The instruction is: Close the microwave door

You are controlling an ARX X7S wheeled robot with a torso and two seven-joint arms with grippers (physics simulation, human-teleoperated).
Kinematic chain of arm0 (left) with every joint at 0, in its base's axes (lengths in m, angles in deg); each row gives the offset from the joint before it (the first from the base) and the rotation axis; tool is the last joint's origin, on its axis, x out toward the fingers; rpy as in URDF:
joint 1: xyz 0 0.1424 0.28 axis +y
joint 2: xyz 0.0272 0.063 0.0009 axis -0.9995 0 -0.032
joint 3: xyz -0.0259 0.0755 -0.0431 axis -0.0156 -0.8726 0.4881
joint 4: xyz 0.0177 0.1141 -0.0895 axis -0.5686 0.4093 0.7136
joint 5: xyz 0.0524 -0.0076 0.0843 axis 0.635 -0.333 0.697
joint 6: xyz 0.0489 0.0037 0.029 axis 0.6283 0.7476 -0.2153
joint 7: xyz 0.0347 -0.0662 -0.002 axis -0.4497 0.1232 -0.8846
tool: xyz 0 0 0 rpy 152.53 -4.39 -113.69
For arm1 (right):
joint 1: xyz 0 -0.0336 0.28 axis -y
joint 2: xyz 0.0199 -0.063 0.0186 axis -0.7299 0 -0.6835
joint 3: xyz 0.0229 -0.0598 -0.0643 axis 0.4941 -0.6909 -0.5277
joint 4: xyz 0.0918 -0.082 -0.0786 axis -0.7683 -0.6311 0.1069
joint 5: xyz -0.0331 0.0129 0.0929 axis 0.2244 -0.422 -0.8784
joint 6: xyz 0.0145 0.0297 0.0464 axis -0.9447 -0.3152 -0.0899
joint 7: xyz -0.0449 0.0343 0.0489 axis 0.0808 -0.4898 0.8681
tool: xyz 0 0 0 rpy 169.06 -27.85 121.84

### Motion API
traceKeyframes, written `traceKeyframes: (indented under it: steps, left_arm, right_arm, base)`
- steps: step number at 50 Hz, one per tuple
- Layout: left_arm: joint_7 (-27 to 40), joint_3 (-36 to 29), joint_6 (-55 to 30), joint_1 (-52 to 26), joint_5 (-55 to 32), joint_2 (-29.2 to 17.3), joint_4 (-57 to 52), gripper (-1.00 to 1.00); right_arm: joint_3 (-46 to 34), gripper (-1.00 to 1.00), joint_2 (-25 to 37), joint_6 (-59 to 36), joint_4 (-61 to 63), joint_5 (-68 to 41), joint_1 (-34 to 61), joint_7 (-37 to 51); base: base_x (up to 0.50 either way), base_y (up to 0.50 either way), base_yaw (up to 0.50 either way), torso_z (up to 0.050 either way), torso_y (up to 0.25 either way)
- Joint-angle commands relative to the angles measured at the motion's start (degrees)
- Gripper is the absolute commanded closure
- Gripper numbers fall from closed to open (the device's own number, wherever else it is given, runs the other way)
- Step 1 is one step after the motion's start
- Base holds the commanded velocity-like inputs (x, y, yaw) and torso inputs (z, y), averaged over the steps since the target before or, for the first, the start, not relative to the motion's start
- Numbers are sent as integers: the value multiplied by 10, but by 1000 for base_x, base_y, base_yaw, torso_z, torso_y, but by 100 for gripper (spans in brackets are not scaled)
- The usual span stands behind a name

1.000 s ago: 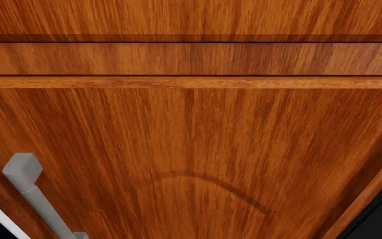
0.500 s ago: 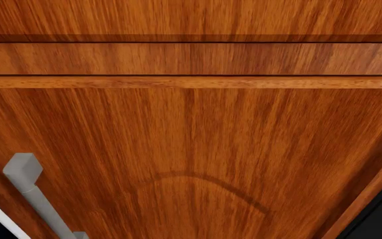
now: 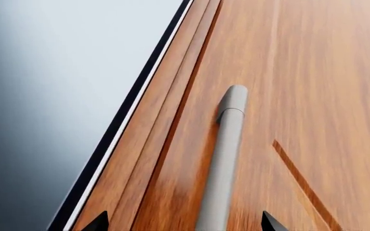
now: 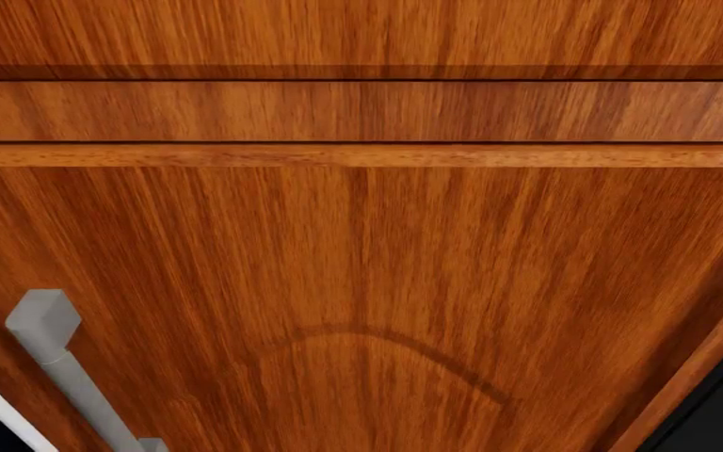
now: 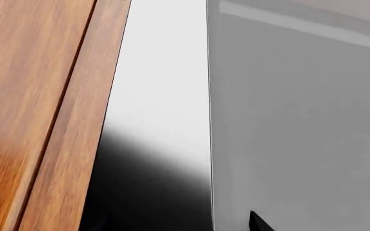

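Head view: a wooden cabinet door (image 4: 375, 301) fills nearly the whole picture, its grain running near to far, with a horizontal rail and a dark groove across the far part.
Handle: a grey bar handle (image 4: 67, 372) sits on the door at the near left; in the left wrist view the same bar (image 3: 227, 154) runs along the wood panel (image 3: 313, 96).
Shadow: a faint curved dark line crosses the lower middle of the door.
Left claw: only two dark fingertips (image 3: 98, 224) show at the picture's edge, one on each side of the grey bar and well apart from each other, so the left claw (image 3: 183, 226) stands released, touching nothing visible.
Right claw: one dark tip (image 5: 259, 222) shows at the picture's edge; whether the right claw is released or clenched cannot be told.
Right wrist surroundings: a wood edge (image 5: 37, 110) beside a pale-to-black glossy strip (image 5: 156, 144) and a flat grey panel (image 5: 300, 120).
Microwave door: cannot be recognised with certainty in any view; its place cannot be told.
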Motion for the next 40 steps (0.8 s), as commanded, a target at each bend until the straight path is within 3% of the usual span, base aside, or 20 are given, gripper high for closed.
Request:
traceKeyframes:
  steps: [1,40]
  left_arm:
    - [0,-4,2,2,2,-1,-1,-100]
    - [1,-10,11,3,1,-9,-3,-100]
  right_arm:
    - [32,-100,-5,-7,-10,-2,1,5]
    - [113,-100,-21,-37,-14,-9,-4,28]
  base:
    - [0,0,0,0,0]
    - [0,0,0,0,0]
